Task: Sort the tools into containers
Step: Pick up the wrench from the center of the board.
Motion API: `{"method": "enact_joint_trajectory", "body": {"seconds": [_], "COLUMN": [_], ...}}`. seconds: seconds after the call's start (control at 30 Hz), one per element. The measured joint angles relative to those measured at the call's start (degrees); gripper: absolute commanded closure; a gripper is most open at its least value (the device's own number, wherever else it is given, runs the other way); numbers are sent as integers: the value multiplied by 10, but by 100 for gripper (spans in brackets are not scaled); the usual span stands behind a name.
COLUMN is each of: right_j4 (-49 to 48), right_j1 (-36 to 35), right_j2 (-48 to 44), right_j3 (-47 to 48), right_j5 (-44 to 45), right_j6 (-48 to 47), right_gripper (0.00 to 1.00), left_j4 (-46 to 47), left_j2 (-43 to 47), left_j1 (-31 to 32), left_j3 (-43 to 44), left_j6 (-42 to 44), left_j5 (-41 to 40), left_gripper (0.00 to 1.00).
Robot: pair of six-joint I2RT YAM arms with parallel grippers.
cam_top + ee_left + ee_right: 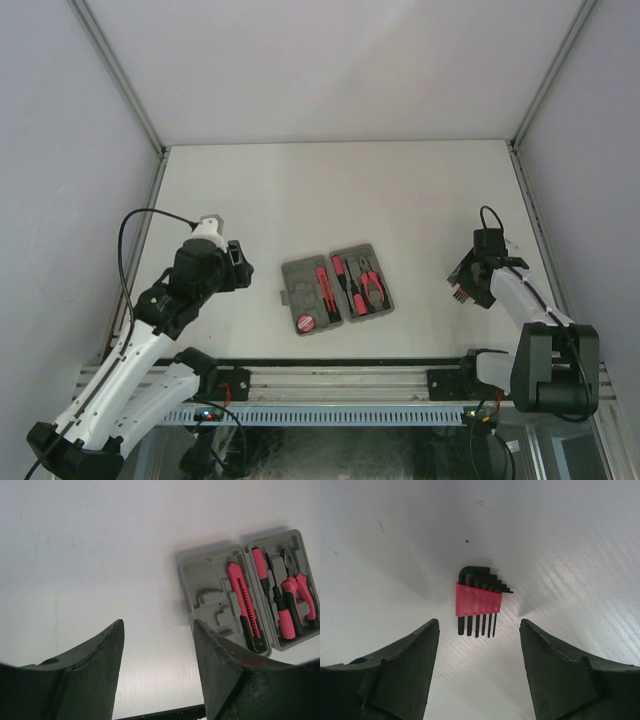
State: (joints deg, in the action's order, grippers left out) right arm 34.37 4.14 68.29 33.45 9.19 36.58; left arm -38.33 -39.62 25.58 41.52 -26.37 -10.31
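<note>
Black fingers of the right gripper fill the near edge of the right wrist view. They are spread apart and grasp nothing. Just past their tips the key set lies flat on the table: a row of small black bent keys in a red holder, untouched and roughly centred in the gap. Seen from above, it sits well to the right of the case.

That case lies open in the middle of the table, towards the near edge. Its right half holds the pliers and two screwdrivers. Its left half holds the knife and, at the near corner, a round red piece. The moulded recess left of the knife looks unfilled.

On the left of the case hangs the left gripper, its jaws also released and holding nothing.

Picking up the key set appears to be the step in hand, as it is the only loose tool visible. The next move calls for closing the right gripper, as the fingertips are already near the table. It should close across the red holder, the firmest part of so thin a piece. A carry leftward to the free recess would follow.
</note>
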Motion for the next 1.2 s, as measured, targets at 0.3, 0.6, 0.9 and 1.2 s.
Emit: {"method": "enact_joint_trajectory", "body": {"seconds": [0.3,0.6,0.9,1.2], "right_j4": [2,7,11,10], "right_j1": [9,10,10,0], "right_j2": [45,97,122,126], "right_j3": [24,48,68,72], "right_j5": [6,6,1,-12], "right_j6": [-9,-26,-39,-65], "right_gripper": [40,51,65,72], "left_j4": [0,0,-2,-2], "left_j2": [-6,-6,-8,-9], "left_j1": [0,0,0,0], "left_j3": [0,0,0,0], "left_j6": [5,6,7,10], "left_j5": [2,3,4,4], "left_gripper": [38,38,38,38]}}
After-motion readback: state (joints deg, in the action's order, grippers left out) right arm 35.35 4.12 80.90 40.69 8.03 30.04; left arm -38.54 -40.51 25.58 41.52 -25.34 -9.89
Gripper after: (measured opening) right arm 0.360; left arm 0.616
